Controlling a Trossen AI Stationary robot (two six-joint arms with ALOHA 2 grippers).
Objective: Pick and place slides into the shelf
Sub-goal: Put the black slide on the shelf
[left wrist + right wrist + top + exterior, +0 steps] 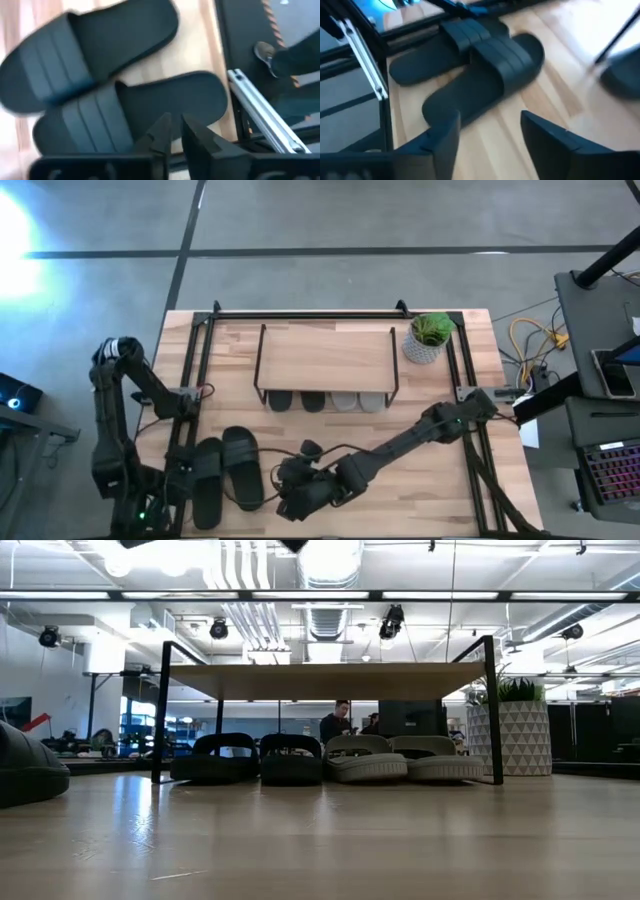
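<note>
table (420,395): light wood, black frame
shelf (325,358): sits at the back middle of the table
under the shelf: dark olive pair (255,758) and pale grey pair (400,759), side by side
front left: black pair (225,472) loose on the wood
potted plant (430,337): just right of the shelf

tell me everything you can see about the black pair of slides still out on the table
The black pair of slides lies flat on the wooden table, soles down and side by side, at its front left and outside the shelf. Each looks like matte rubber, with a broad ribbed strap over a smooth footbed. The left gripper is over one sandal, jaws almost shut, the right gripper close by, its jaws open; neither holds them.
</note>
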